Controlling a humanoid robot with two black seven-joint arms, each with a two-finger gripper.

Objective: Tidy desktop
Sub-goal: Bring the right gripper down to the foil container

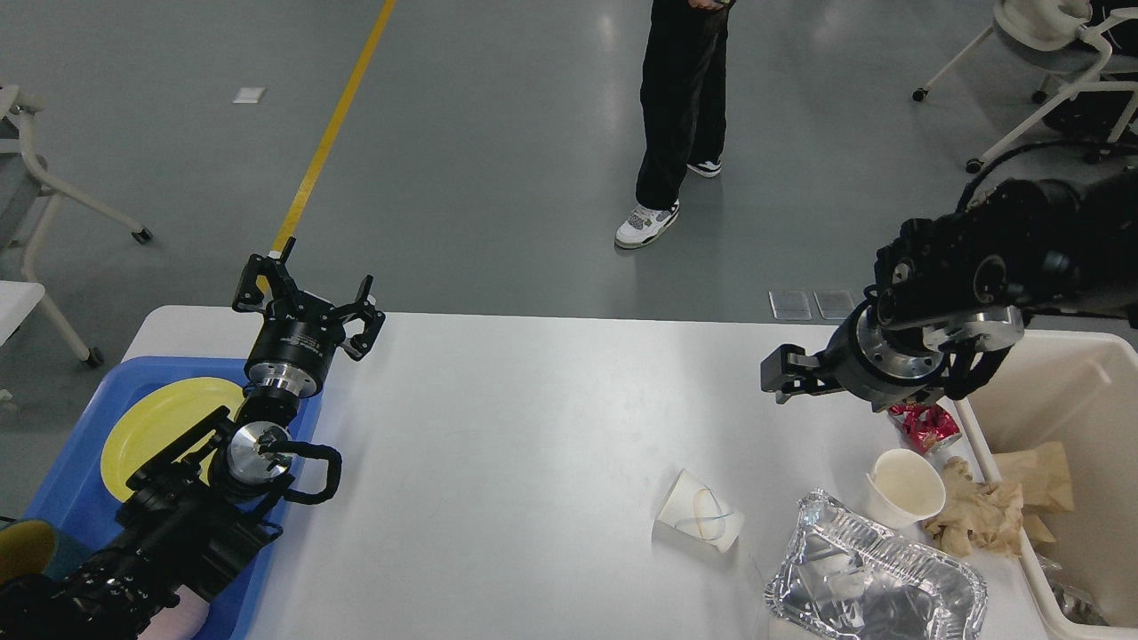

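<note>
since the right gripper point(775, 380) shows end-on, empty but its opening unclear, and the left gripper point(307, 298) spreads empty, approach the paper cup point(700, 523) at five o'clock on the desktop point(533, 427) slowly.

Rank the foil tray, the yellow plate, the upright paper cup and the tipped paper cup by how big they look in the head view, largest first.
1. Foil tray, though partly cut off by the view's edge.
2. Yellow plate, partly hidden behind the left arm.
3. Upright paper cup and tipped paper cup: these look alike, so I won't rank them.
</note>
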